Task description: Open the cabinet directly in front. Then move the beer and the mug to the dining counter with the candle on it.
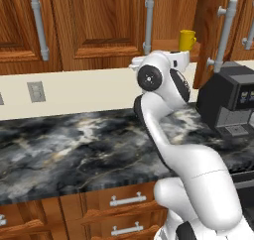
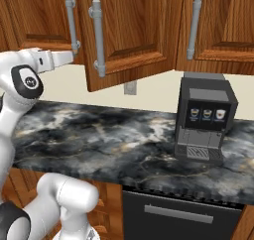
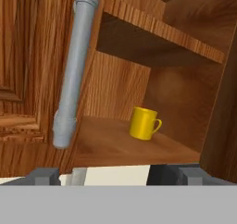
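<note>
The cabinet (image 3: 180, 93) stands open, its door (image 2: 131, 35) swung out toward me with its long grey bar handle (image 2: 98, 35). On the plain wood shelf inside sits the yellow mug (image 3: 144, 123), upright, handle to the right; it also peeks over the arm in the left base view (image 1: 187, 39). My gripper (image 3: 118, 177) is open in front of the shelf's edge, below and short of the mug, with nothing between its fingertips (image 3: 44, 176). A neighbouring door's grey handle (image 3: 74, 70) hangs close on the left. The beer, the dining counter and the candle are out of view.
A dark coffee machine (image 2: 206, 117) stands on the black marble worktop (image 2: 114, 140) to the right of the arm. The open door (image 1: 211, 35) juts out to the left of the machine. Drawers with short handles (image 1: 127, 200) lie below the worktop, and an outlet (image 1: 36, 91) sits on the backsplash.
</note>
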Controlling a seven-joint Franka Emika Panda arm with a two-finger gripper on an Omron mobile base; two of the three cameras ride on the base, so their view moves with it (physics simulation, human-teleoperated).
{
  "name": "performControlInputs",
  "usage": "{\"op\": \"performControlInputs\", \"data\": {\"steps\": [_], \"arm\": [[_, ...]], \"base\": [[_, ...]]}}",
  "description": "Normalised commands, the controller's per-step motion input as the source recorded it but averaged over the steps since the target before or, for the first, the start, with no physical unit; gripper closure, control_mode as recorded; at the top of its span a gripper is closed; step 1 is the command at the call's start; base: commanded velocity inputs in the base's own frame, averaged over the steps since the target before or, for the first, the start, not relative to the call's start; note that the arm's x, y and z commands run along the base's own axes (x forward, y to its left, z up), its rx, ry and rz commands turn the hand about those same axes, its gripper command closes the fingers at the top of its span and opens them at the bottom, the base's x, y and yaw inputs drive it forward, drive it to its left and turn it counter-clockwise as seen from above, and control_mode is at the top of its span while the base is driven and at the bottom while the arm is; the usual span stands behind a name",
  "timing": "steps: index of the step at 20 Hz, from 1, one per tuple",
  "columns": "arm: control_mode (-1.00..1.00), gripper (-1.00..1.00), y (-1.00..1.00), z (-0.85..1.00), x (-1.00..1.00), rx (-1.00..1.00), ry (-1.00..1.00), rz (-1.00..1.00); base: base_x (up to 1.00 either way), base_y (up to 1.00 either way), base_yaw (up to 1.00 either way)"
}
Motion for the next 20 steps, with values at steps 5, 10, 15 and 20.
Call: {"op": "performControlInputs", "data": {"steps": [5,10,15,20], "arm": [[-1.0,-1.0,-0.6,-0.09,0.43,0.05,0.01,0.0],[-1.0,-1.0,-0.94,0.0,-0.66,0.27,0.02,-0.02],[-1.0,-1.0,-1.0,0.0,-1.0,0.35,0.0,-0.09],[-1.0,-1.0,-1.0,0.0,-0.91,0.32,0.0,-0.17]], "base": [[0.0,0.0,0.0],[0.0,0.0,0.0],[0.0,0.0,0.0],[0.0,0.0,0.0]]}}
